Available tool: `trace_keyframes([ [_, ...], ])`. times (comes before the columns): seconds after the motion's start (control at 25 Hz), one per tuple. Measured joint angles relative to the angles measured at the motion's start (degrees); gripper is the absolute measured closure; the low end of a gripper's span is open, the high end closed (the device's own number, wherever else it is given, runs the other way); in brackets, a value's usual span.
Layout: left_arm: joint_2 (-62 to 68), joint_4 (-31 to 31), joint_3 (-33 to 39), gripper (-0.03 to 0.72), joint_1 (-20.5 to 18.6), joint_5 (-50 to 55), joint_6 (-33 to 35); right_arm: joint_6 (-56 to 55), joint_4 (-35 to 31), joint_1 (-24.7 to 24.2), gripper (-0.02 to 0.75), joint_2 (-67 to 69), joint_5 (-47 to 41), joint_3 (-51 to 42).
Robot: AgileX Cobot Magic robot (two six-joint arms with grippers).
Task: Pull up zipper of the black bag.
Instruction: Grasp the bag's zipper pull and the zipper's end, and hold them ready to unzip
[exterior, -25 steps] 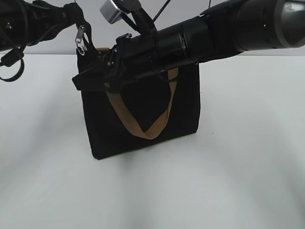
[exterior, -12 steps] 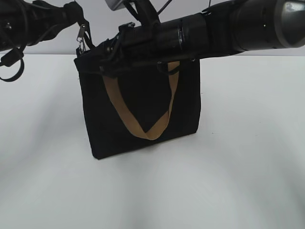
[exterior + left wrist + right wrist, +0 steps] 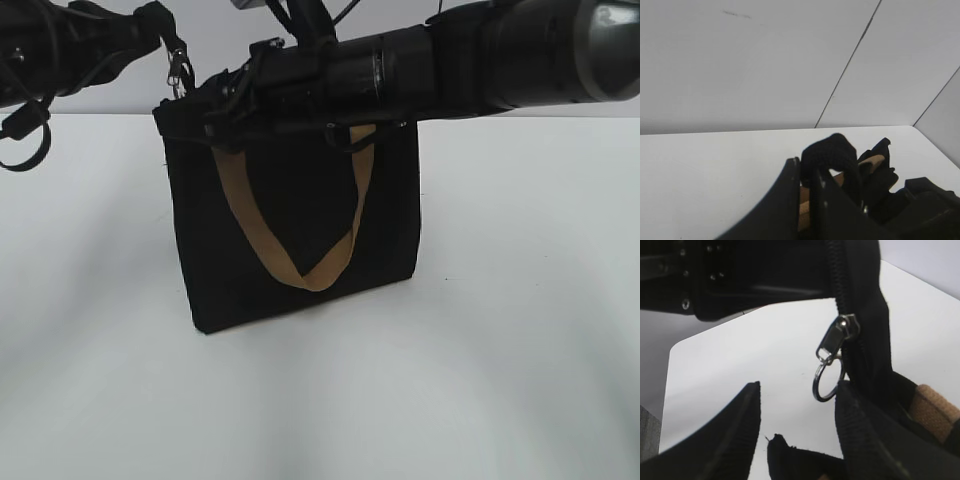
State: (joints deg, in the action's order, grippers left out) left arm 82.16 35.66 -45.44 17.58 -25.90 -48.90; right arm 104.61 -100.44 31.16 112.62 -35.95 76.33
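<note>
bag (image 3: 300, 230) is being stood upright mid-table, contents hidden | zipper (image 3: 832, 342) end is being pinched by left gripper (image 3: 812, 192) | right gripper (image 3: 797, 405) is being held wide beside pull

The bag (image 3: 300, 230) stands upright near the far edge of the white surface (image 3: 500, 380); bare surface lies in front of it toward the near edge, and out to the left and right sides. Above the bag there is little room: the right arm (image 3: 430, 65) lies across its top from the right side, and the left arm (image 3: 70, 50) reaches in from the far left corner to the raised end of the zipper (image 3: 832, 342). In the right wrist view the right claw (image 3: 797, 422) has its fingers spread, with open surface showing between them; the pull and its ring hang just above that gap. A tan strap (image 3: 300, 265) droops down the bag's front face.
</note>
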Motion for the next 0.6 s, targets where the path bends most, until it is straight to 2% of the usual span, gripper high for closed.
trace_keyframes([
  [0.36, 0.0, 0.0, 0.0, 0.678, 0.0, 0.0, 0.0, 0.1, -2.7, 0.0, 0.368, 1.7, 1.9, 0.0],
  [0.6, 0.0, 0.0, 0.0, 0.678, 0.0, 0.0, 0.0, 1.3, -3.7, 0.0, 0.482, 1.7, 3.0, 0.0],
])
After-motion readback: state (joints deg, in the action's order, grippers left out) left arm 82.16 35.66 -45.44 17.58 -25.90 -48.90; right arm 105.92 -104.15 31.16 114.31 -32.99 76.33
